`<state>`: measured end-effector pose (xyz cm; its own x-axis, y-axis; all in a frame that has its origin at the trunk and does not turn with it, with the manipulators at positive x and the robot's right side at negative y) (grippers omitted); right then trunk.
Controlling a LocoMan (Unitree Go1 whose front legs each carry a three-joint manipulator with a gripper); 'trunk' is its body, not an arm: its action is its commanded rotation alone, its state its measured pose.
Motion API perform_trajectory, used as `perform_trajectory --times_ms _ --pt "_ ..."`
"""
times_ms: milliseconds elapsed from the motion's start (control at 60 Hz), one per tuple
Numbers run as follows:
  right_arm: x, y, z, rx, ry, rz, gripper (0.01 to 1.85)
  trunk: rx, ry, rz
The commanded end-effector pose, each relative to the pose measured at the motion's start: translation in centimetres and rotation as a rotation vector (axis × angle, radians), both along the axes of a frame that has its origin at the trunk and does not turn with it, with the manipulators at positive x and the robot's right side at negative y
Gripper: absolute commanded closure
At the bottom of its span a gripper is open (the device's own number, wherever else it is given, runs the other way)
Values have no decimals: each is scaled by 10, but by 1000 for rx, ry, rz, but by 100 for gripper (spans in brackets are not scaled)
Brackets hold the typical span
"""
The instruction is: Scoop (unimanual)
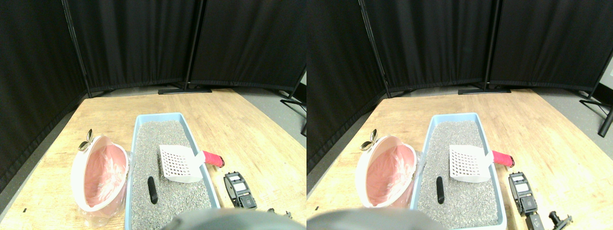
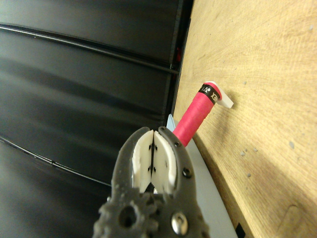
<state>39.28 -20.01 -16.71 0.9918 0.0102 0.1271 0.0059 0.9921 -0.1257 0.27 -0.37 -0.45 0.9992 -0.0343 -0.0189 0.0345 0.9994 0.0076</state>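
Stereo pair looks forward-down over the floor; wrist view (turned sideways) sits close, sharing the red-wrapped handle.

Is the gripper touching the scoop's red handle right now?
Apart. In the wrist view the gripper has its jaws closed on nothing, and the red handle lies beyond the tips, ungrasped.

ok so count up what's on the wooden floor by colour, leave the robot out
Blue: 1, litter tray
White: 1, slotted scoop with red handle
Pink: 1, lined bin
Black: 1, lump lying in the litter
Total: 4
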Motion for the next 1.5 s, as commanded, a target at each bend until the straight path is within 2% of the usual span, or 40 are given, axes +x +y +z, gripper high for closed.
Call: perform_trajectory --times_ms 17,233,350,417,533,783,917,1217,1483,1500 --pt "0 0 8 -10 -39 -4 140 -6 -1 7" --pt "-1 0 9 -11 -59 16 141 -16 -3 4" --pt "-1 -1 10 39 -64 40 140 -23 -3 2" --pt "0 -3 9 118 -84 69 128 -25 -3 3" --pt "4 -5 9 190 -65 105 110 -27 0 5" --pt "16 -6 5 282 -34 161 100 -32 3 6" --pt "22 -6 2 299 -25 160 99 -31 5 7" --pt "43 -4 -8 321 64 122 103 -34 10 6" --pt "56 -4 -18 317 91 105 105 -36 11 4" --pt "56 -5 -19 319 97 98 104 -35 17 2"
